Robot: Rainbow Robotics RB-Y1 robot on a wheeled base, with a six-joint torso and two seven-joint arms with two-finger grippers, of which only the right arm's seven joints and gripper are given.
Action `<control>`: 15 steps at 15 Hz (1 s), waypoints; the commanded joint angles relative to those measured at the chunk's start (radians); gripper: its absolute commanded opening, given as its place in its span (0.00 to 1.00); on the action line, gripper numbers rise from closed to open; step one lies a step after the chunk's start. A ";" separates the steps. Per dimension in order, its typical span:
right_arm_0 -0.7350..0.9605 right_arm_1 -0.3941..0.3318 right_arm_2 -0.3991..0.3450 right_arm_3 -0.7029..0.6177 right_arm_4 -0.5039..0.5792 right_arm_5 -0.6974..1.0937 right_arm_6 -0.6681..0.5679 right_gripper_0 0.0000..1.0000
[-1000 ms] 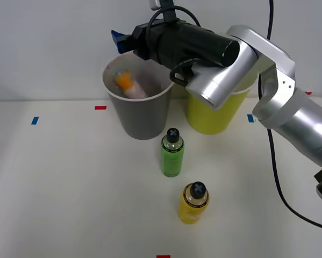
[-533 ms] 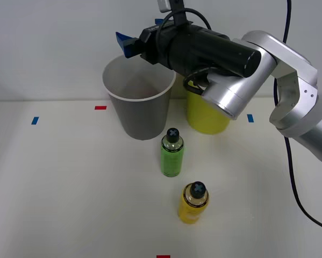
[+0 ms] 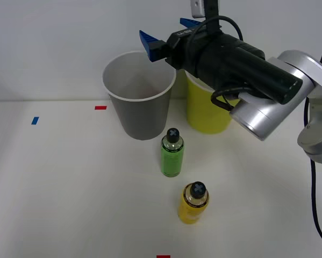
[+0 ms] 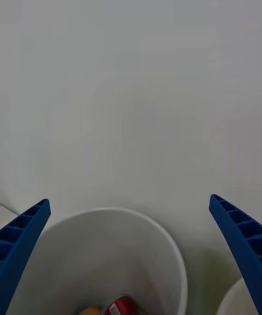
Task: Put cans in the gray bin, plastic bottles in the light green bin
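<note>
Withdrawn up and to the right since a second ago: right gripper [image 3: 169, 33], blue ribbed fingers [image 4: 22, 244] spread and empty. Orange-white can [image 4: 112, 308] deposited in tall dark gray bin [image 3: 142, 115]. Remaining for lime bin [image 3: 204, 113]: green bottle [image 3: 172, 156], yellow bottle [image 3: 193, 204], both upright on white table [image 3: 69, 188].

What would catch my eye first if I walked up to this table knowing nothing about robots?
Probably the big black-and-silver robot arm ending in an open blue ribbed pincer above the tall dark gray bin with white rim. Then the lime bin beside it, and two small black-capped plastic bottles standing in front: a bright green one and a stouter yellow one.
</note>
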 commanded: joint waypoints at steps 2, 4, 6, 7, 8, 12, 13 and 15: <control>0.235 -0.029 -0.119 -0.160 0.122 0.000 -0.028 1.00; 0.385 -0.027 -0.183 -0.246 0.194 0.000 -0.037 1.00; 0.526 0.007 -0.251 -0.330 0.209 0.000 -0.038 1.00; 0.592 0.033 -0.288 -0.368 0.215 0.000 -0.037 1.00; 0.641 0.065 -0.311 -0.396 0.215 0.000 -0.032 1.00; 0.842 0.202 -0.351 -0.454 0.335 -0.008 -0.014 1.00; 0.879 0.241 -0.352 -0.454 0.364 -0.011 -0.014 1.00; 0.965 0.355 -0.355 -0.454 0.424 -0.019 -0.009 1.00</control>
